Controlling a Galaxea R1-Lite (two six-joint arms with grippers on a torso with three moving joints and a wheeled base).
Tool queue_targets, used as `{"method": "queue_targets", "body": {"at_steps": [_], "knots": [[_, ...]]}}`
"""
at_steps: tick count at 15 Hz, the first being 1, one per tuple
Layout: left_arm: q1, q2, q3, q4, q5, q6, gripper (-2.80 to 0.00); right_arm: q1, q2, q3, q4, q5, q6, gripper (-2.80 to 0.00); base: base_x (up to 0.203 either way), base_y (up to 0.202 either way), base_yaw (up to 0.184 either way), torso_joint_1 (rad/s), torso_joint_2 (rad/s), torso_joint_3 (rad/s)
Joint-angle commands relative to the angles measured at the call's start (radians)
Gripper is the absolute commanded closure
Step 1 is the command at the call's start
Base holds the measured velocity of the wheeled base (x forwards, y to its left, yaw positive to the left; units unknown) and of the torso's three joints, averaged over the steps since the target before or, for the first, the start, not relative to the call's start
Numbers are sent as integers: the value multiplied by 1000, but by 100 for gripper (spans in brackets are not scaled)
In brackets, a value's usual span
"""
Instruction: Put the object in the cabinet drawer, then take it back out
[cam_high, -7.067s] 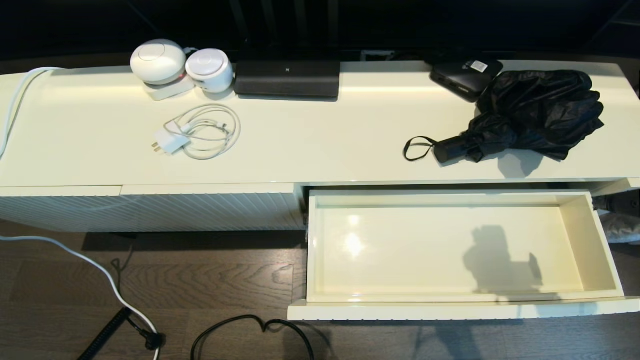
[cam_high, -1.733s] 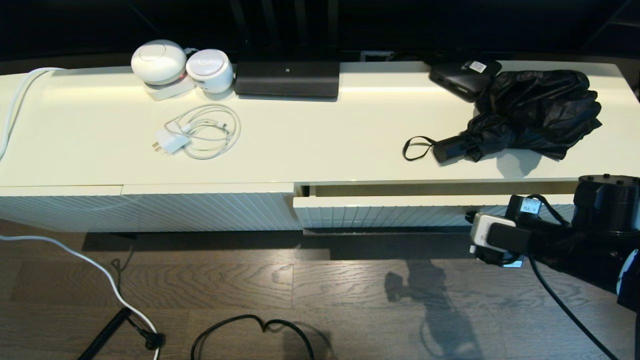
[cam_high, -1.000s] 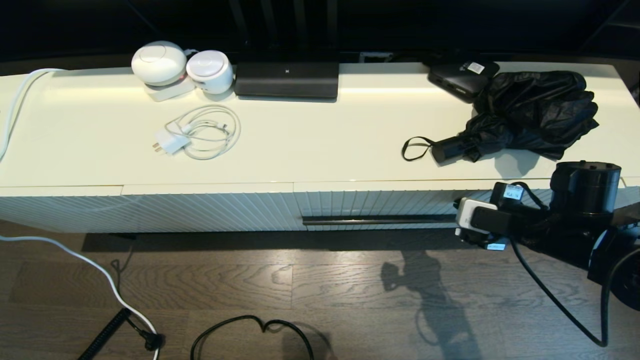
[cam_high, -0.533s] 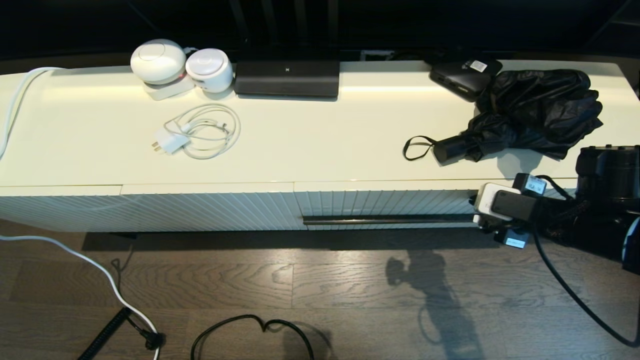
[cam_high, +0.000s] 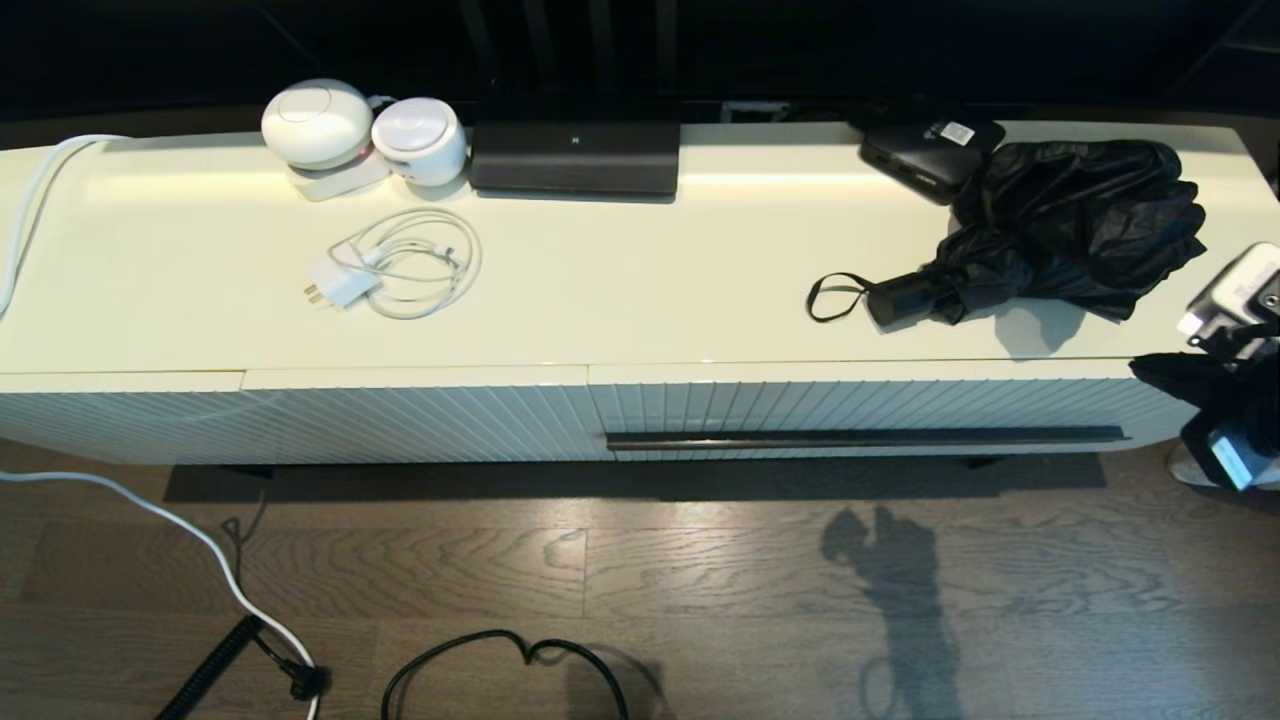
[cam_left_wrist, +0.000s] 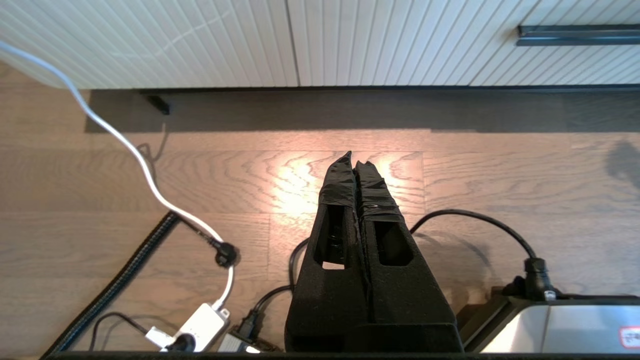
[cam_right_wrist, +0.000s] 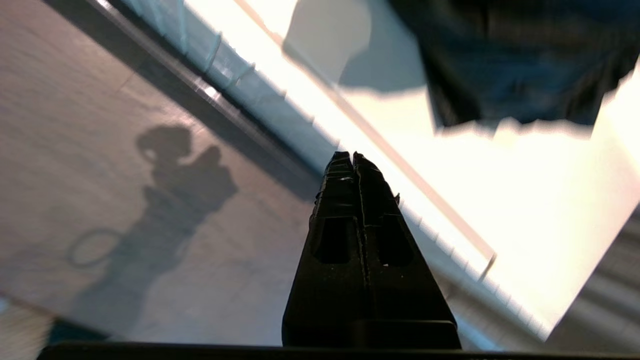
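Head view is showing the umbrella lying on the cabinet top above the closed drawer; right gripper is hovering pinched together, left gripper likewise.

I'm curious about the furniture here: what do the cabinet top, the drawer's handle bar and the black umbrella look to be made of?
The cabinet top looks like glossy lacquered board, cream, with light glare along the back. The handle bar on the ribbed drawer seems dark metal, though painted plastic is possible. The umbrella shows thin, crinkled, slightly shiny synthetic fabric, with a hard, probably plastic handle.
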Motion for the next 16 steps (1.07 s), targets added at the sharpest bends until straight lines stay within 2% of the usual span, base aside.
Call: {"method": "queue_targets", "body": {"at_steps": [1, 7, 9, 12, 16], "knots": [[1, -1, 0, -1, 0, 0, 0, -8, -179, 66, 30, -24, 95, 0, 0, 0, 0, 0, 0, 0], [1, -1, 0, -1, 0, 0, 0, -23, -583, 224, 171, -133, 347, 0, 0, 0, 0, 0, 0, 0], [1, -1, 0, -1, 0, 0, 0, -24, -713, 248, 276, -192, 456, 0, 0, 0, 0, 0, 0, 0], [1, -3, 0, -1, 0, 0, 0, -23, -881, 267, 458, -233, 600, 0, 0, 0, 0, 0, 0, 0], [1, -1, 0, -1, 0, 0, 0, -20, -1093, 349, 683, -242, 685, 0, 0, 0, 0, 0, 0, 0]]}}
